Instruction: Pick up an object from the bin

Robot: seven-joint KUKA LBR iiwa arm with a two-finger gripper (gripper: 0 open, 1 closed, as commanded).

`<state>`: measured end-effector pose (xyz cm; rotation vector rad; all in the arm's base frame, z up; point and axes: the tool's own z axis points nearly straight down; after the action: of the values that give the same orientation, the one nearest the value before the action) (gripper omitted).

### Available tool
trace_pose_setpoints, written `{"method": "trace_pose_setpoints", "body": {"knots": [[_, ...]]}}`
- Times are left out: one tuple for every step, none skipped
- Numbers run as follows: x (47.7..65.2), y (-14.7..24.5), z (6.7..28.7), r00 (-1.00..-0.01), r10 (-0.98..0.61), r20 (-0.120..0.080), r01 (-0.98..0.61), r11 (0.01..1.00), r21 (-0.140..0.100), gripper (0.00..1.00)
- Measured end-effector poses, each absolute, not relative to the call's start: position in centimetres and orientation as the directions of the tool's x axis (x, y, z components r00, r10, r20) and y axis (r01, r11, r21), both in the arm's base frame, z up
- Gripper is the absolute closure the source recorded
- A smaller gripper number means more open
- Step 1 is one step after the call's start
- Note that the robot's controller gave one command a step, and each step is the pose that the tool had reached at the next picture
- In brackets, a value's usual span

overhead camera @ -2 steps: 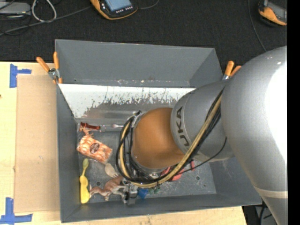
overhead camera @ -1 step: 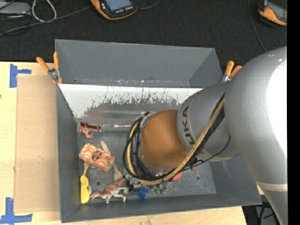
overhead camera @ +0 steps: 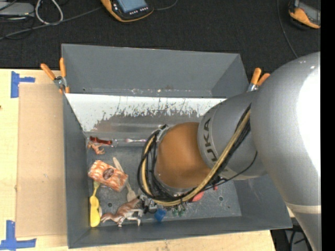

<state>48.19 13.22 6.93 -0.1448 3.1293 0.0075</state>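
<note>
The tool (overhead camera: pixel 151 203) is down low in the near middle of the grey bin (overhead camera: pixel 73 140), tucked under the arm's round orange cover (overhead camera: pixel 175 158) with black and yellow cables (overhead camera: pixel 146 174) looped around it. Honestly can't tell if it's released or clenched, the cover and cables hide that part.

Closest to it is a brown toy horse (overhead camera: pixel 123 213), lying on its side on the bin floor just left of the tool, near the front wall. Its head end looks to be right up against the dark tip. A small blue piece (overhead camera: pixel 159 214) sits just on the near side of the tool, and some green bits (overhead camera: pixel 180 210) are a little to the right of that.

Going further left, 1 yellow plastic piece (overhead camera: pixel 94 210) lies lengthwise by the left wall, touching the horse's tail end. Beyond the horse there's an orange-brown crumpled packet (overhead camera: pixel 107 175), and further back a small reddish-brown figure (overhead camera: pixel 97 145) sits at the foot of the far wall.
</note>
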Motion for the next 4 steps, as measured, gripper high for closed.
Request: {"method": "trace_pose_setpoints", "body": {"knots": [[48.1,13.2,8.4,-0.995,-0.104,0.005,-0.104,0.995,0.002,1.0],[48.6,13.5,13.9,-0.99,-0.143,-0.009,-0.143,0.99,0.004,1.0],[50.1,14.5,8.4,-0.939,-0.345,-0.008,-0.345,0.939,0.002,1.0],[52.0,17.9,12.4,-0.935,-0.355,-0.004,-0.355,0.935,0.002,1.0]]}}
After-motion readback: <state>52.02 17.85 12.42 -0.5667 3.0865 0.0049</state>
